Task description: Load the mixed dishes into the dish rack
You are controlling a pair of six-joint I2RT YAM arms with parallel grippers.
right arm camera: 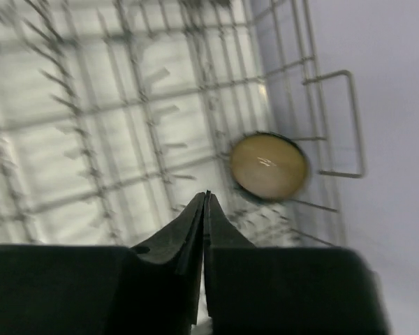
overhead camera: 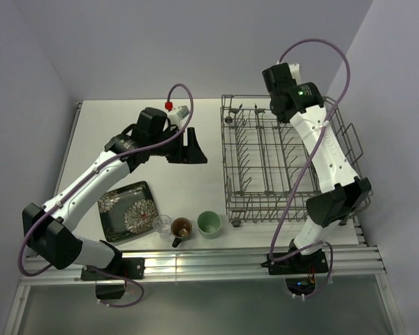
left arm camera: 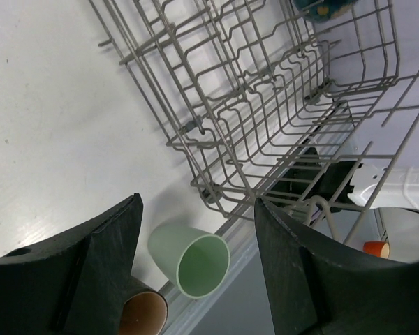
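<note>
The grey wire dish rack (overhead camera: 265, 160) stands on the right of the table. The square black floral plate (overhead camera: 129, 211), small clear glass (overhead camera: 162, 225), brown mug (overhead camera: 181, 228) and pale green cup (overhead camera: 209, 224) sit in a row near the front edge. My left gripper (overhead camera: 193, 148) is open and empty, above the table left of the rack. In its wrist view the green cup (left arm camera: 192, 262) and mug (left arm camera: 143, 314) lie beyond the open gripper (left arm camera: 197, 202). My right gripper (right arm camera: 206, 199) is shut and empty over the rack's far right. The dark bowl with tan inside (right arm camera: 269, 166) lies in the rack beyond it.
The rack (left arm camera: 265, 105) has upright tines and tall side wires (right arm camera: 332, 122). A wall stands close to its right side. An aluminium rail (overhead camera: 216, 262) runs along the table's front edge just in front of the row of dishes.
</note>
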